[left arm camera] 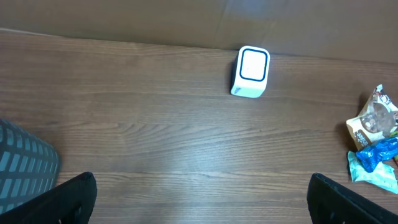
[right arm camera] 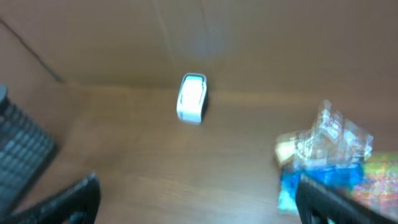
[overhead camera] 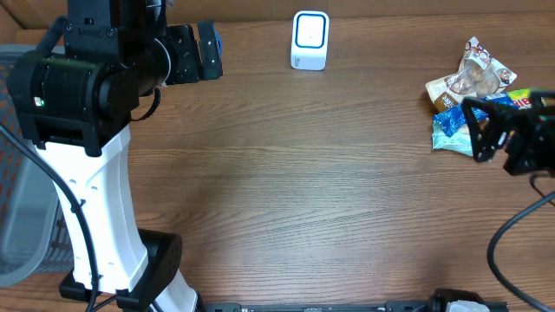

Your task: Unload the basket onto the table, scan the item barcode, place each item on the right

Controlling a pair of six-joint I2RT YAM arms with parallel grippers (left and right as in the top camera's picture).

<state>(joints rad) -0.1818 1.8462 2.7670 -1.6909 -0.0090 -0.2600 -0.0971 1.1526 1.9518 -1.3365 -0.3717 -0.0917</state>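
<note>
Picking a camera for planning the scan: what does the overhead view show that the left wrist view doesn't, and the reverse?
Only overhead: the left arm's white base and the right arm's fingers, spread open at the snack packets. Only left wrist: more of the wall behind the white scanner. Both: the scanner, the snack packets, the wooden table and the grey basket at the left edge.

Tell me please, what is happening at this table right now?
The job is to scan an item's barcode, but nothing is picked up yet. The left gripper is open and empty, apart from the white barcode scanner at the far edge of the table. The right gripper, also open, hangs by the pile of snack packets.
</note>
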